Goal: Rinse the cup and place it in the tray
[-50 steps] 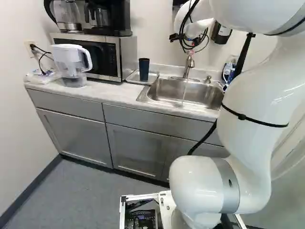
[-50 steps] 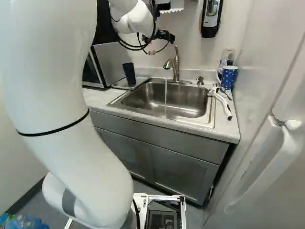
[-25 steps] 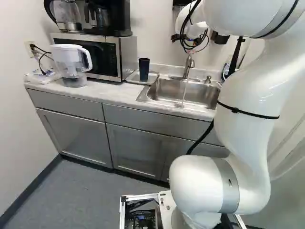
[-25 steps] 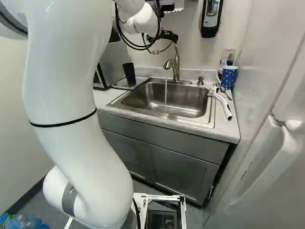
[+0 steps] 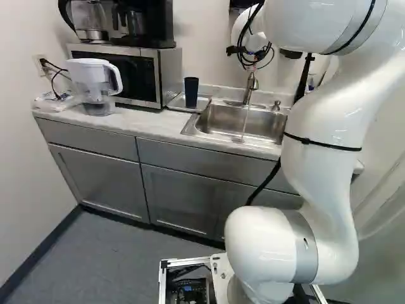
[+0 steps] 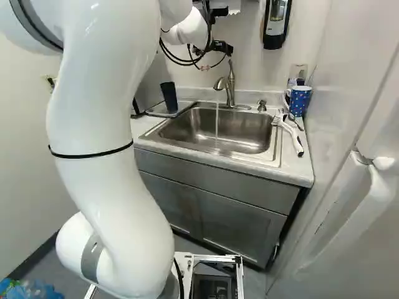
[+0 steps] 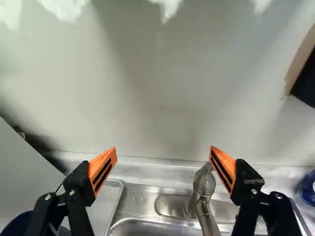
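- Left base view: shows the dark cup upright on the tray, at 10 o'clock from the middle of the sink. Shows the surface stretching past to 9 o'clock, with the white pitcher beside the microwave, both outside the right base view or mostly hidden there by the arm.
- Right base view: repeats the cup on the tray at 10 o'clock from the sink. Adds, unseen or covered in the left base view, a blue patterned mug at 2 o'clock, a white-handled brush at 3 o'clock and a dispenser high on the wall at 1 o'clock. Shows thin running water falling from the faucet at 12 o'clock into the basin. Puts part of the black claw at 12 o'clock from the sink, above basin height.
- Wrist view: makes plain the spread of the claw, orange pads wide apart, gripping nothing. Reveals the faucet low between the fingers, at 5 o'clock from their midpoint, near one pad. Catches only a cut-off bit of the cup at 8 o'clock, behind one finger, and a sliver of the mug between 3 and 4 o'clock.
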Controlling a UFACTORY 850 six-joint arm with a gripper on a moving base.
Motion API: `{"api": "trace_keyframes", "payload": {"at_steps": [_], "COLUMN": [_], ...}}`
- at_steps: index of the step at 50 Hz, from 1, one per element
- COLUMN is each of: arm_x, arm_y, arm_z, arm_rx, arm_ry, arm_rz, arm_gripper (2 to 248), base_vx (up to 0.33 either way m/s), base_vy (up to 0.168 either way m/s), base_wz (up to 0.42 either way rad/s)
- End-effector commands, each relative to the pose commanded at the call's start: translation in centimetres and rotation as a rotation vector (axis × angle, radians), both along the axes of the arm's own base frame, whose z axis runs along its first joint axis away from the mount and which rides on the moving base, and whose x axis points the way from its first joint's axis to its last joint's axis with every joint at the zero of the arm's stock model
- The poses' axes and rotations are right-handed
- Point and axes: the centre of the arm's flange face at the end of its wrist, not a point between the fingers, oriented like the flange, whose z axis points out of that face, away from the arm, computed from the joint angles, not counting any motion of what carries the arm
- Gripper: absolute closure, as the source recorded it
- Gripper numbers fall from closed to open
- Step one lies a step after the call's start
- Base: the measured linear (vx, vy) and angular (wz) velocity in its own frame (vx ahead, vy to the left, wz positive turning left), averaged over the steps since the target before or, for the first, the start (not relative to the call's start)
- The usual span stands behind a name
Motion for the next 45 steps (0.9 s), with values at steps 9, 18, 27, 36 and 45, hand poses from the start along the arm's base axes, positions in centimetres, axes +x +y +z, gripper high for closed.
{"api": "trace_keyframes", "payload": {"at_steps": [9,18,27,36,45], "arm_x": [0.49,0.69,0.70,0.70,0.70], "arm_y": [-0.18,-0.50,-0.65,-0.65,-0.65], "arm_z": [-0.05,-0.08,-0.08,-0.08,-0.08], "arm_rx": [0.000,-0.001,-0.001,-0.001,-0.001], "arm_ry": [-0.002,-0.003,-0.003,-0.003,-0.003], "arm_rz": [-0.001,-0.005,-0.008,-0.008,-0.008], "arm_gripper": [3,3,3,3,3], "base_vx": [0.000,0.000,0.000,0.000,0.000], "base_vy": [0.000,0.000,0.000,0.000,0.000], "base_wz": [0.000,0.000,0.000,0.000,0.000]}}
